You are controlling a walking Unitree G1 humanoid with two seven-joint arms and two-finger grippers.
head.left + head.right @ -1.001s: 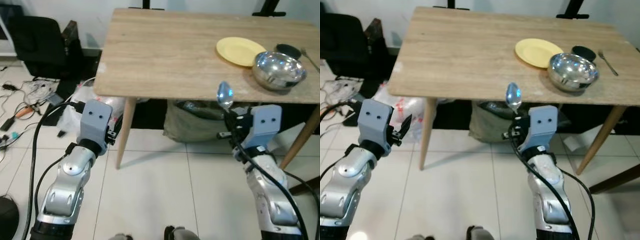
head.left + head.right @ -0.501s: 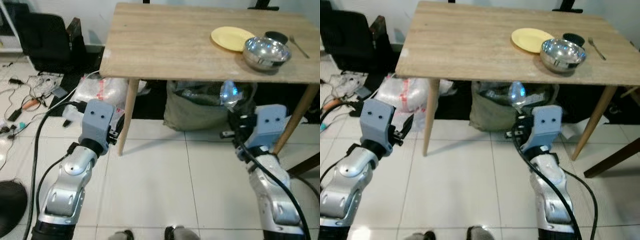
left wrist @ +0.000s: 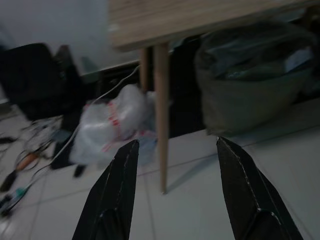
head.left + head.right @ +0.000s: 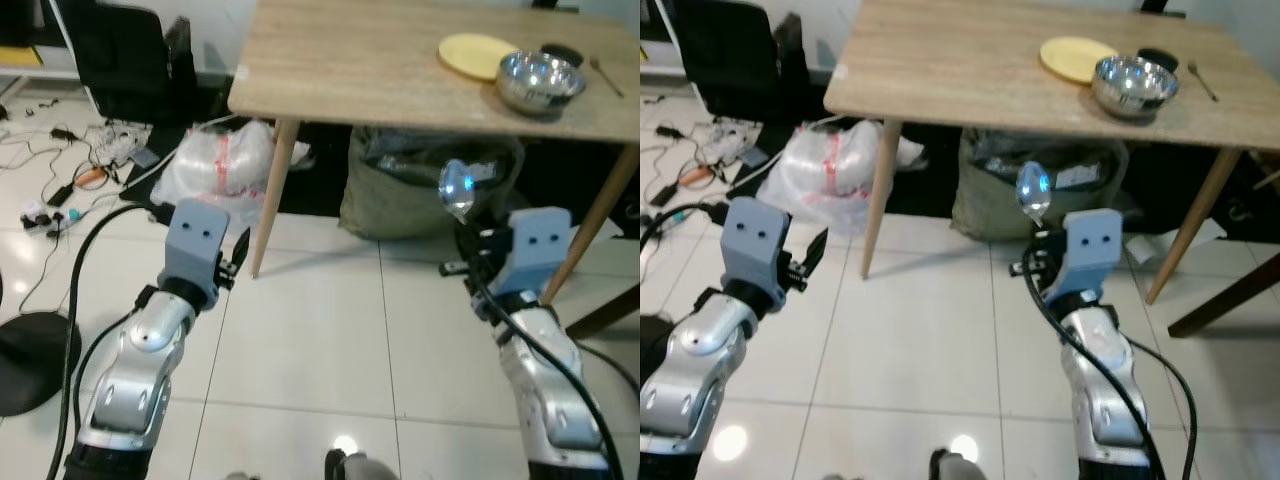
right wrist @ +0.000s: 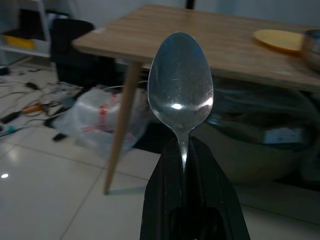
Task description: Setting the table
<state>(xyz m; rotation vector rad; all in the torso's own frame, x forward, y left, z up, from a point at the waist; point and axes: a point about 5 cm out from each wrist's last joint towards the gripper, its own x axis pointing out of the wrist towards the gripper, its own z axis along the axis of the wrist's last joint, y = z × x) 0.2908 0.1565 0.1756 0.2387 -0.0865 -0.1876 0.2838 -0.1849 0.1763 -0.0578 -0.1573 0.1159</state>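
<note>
Right tool (image 5: 187,165) — pinched spoon (image 5: 180,80) upright

Silver spoon (image 5: 180,85); yellow plate (image 4: 1077,51); shiny silver bowl (image 4: 1134,83); light wood-grain table (image 4: 970,60); white floor tiles (image 4: 910,340)

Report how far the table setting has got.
Already on the table: yellow plate, steel bowl and fork. In hand: the right gripper is shut on a spoon, short of the table. The left gripper is open. Left: set the spoon by the plate.
</note>
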